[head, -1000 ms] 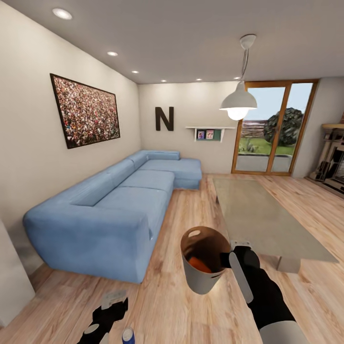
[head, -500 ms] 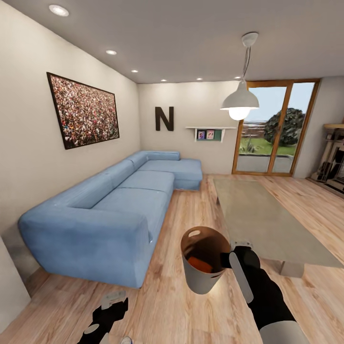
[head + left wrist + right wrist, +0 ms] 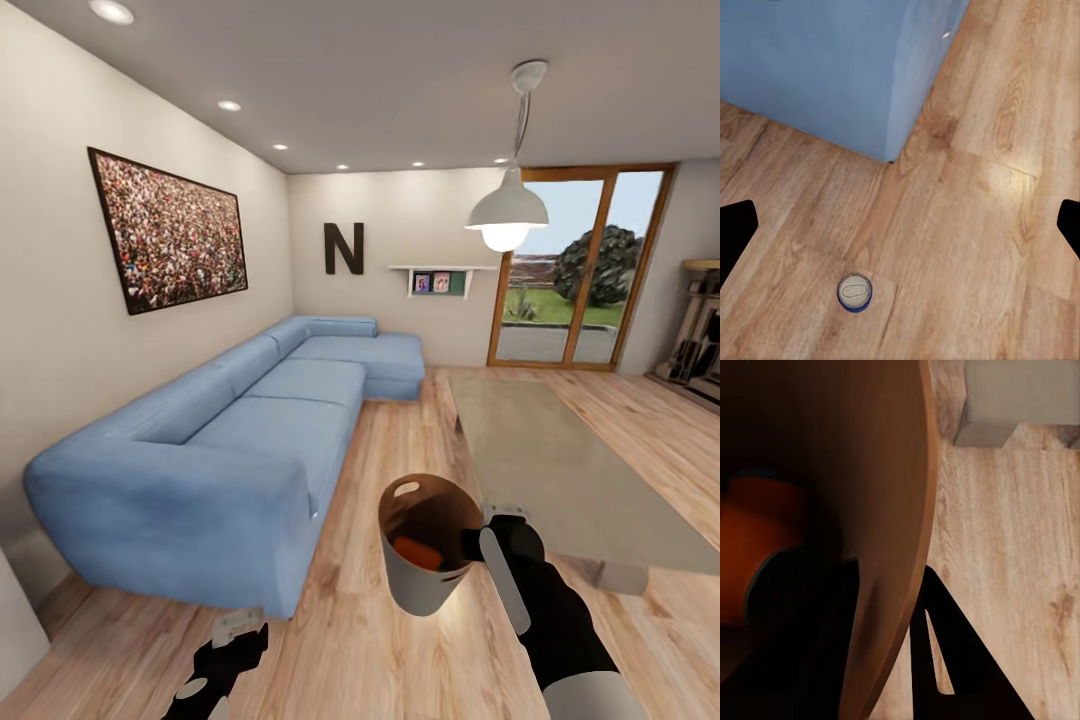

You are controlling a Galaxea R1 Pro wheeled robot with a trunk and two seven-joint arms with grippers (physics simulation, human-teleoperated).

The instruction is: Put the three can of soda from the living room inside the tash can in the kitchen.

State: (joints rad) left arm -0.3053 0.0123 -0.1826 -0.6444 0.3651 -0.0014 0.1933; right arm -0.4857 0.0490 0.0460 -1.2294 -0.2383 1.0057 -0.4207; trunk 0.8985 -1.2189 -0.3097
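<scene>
My right gripper (image 3: 478, 545) is shut on the rim of the tash can (image 3: 420, 585), a pale grey tapered bin with a tan-brown inside, held upright above the wood floor. Two orange cans of soda (image 3: 417, 553) lie at its bottom. In the right wrist view the bin's wall (image 3: 881, 510) runs between the two dark fingers (image 3: 949, 660), with the orange cans (image 3: 757, 532) dim inside. My left gripper (image 3: 235, 630) hangs low and open over the floor. Below that left gripper (image 3: 900, 229) a can with a blue side and silver top (image 3: 856, 291) stands upright on the planks.
A blue sectional sofa (image 3: 200, 450) fills the left side, its corner (image 3: 832, 75) close to my left arm. A long low grey table (image 3: 560, 470) lies ahead on the right. Open plank floor (image 3: 400, 440) runs between them toward glass doors (image 3: 570, 270).
The camera has edged forward, so the sofa and table sit nearer. The blue-sided can slid out of the head view's lower edge. Bin and both grippers keep their places in the picture.
</scene>
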